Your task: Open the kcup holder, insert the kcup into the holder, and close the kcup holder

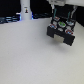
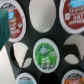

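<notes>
Gripper (image 1: 62,15) directly above black boxy kcup holder (image 1: 61,31); green-topped white kcup (image 2: 46,54) seated in slot below it; jaw state can't tell.

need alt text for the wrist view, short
Close view onto a black kcup holder with round slots: a green-topped kcup sits in the centre slot, red-and-white pods fill slots beside it, and several slots are empty. The pincer's state cannot be judged here.

Matt black plastic kcup holder (image 2: 55,35), glossy foil-like green kcup (image 2: 46,54) lid, smooth matt white table (image 1: 30,55)
</notes>
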Motion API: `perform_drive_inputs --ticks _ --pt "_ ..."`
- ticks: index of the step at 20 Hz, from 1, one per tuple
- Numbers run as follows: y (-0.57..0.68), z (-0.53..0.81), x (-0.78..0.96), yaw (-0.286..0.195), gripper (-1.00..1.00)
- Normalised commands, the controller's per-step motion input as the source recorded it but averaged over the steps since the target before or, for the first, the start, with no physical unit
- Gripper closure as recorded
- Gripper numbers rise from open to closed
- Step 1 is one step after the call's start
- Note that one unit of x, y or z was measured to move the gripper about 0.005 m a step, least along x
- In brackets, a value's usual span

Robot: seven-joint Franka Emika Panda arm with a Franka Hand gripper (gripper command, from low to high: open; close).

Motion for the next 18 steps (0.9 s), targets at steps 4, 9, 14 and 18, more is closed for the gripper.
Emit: perform_drive_inputs --ticks 4,9,14,18 --pt "-0.30 0.18 0.49 0.070 -1.00" --pt "-0.25 0.16 0.52 0.070 -1.00" --pt "-0.16 0.17 0.52 0.072 -1.00" --pt "-0.02 0.13 0.50 0.086 -1.00"
